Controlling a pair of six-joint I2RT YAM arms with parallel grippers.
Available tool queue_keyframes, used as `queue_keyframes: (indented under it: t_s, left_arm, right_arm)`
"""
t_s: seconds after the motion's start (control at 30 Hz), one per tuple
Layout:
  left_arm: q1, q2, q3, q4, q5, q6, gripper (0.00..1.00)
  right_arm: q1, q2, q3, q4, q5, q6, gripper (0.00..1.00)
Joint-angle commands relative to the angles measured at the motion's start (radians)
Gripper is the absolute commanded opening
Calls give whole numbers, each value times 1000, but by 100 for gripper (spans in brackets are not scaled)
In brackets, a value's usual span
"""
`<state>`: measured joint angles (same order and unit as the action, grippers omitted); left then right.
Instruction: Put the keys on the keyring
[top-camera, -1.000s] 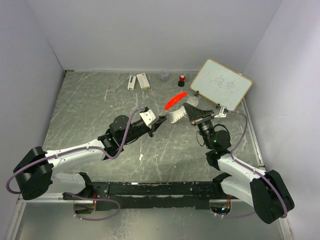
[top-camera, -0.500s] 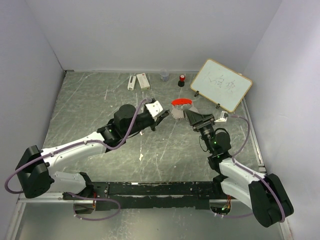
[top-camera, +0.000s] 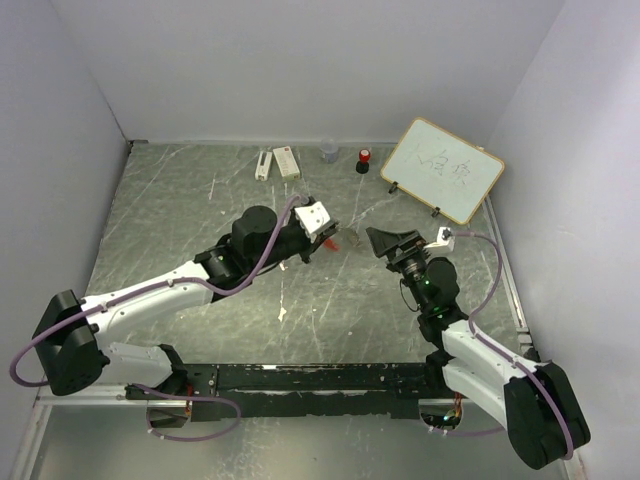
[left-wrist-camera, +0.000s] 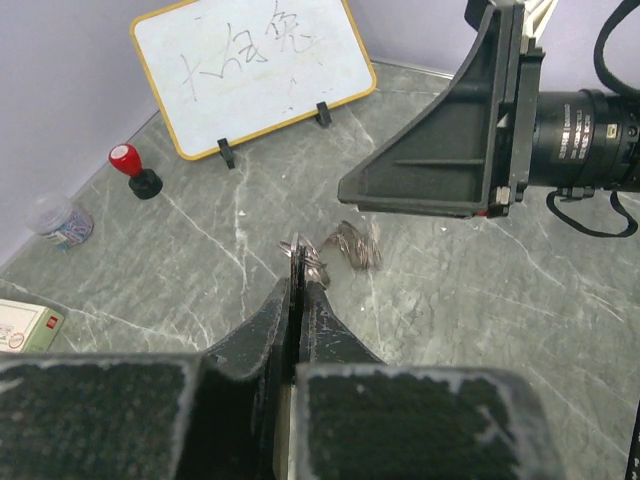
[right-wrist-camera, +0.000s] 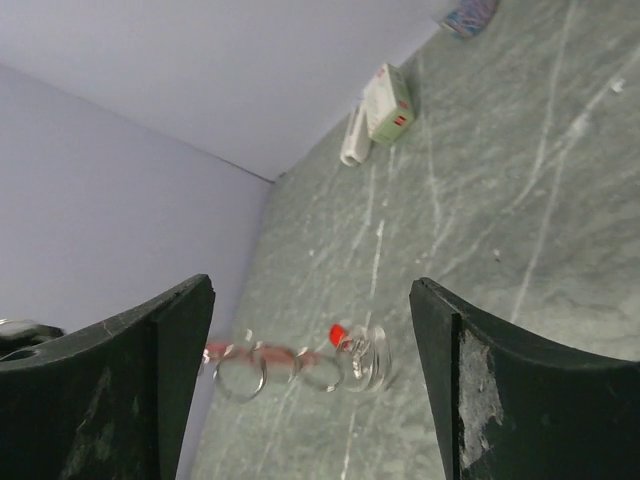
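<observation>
Left gripper (left-wrist-camera: 297, 270) is pinched tight on the keyring (left-wrist-camera: 350, 248), held up over the table (left-wrist-camera: 180, 250). The bunch strings out sideways off the fingertips toward the right gripper (right-wrist-camera: 312, 285), which is wide open just beyond it, gripping nothing. Whiteboard (left-wrist-camera: 250, 65) stands farther back.

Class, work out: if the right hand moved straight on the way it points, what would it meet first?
Probably the keyring pinched in the shut left hand, just ahead of the right hand, though depth is unclear.

The bench (top-camera: 200, 220) is grey and marbled. Along its far edge stand a whiteboard (top-camera: 442, 170), a red-capped stamp (top-camera: 363, 160), a jar (top-camera: 329, 152) and a white box (top-camera: 286, 162).
</observation>
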<state>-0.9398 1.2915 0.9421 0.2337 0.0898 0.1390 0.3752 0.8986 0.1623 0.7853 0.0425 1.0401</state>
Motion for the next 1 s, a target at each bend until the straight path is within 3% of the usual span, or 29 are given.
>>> queue_keyframes:
  t_s: [0.0,0.17,0.3,0.53,0.83,0.97]
  left_arm:
    - [0,-35,66,-2,-12,4,7]
    - [1,-41,82,-23,-22,6,7]
    - [0,-41,97,-53,-6,19,7]
    - [1,-57,106,-119,44,65,7]
    - [22,-70,120,-223,200,111,7]
    - [26,-72,125,-256,251,127,7]
  right_arm:
    - [-9,-3,39,-106,26,-57,81]
    - [-9,-5,53,-137,16,-110,83]
    - [-9,-26,82,-148,-37,-270,83]
    - [-9,-119,107,-77,-210,-543,71]
    - [-8,-183,207,-149,-503,-862,63]
    - [-9,-160,265,-199,-626,-921,56]
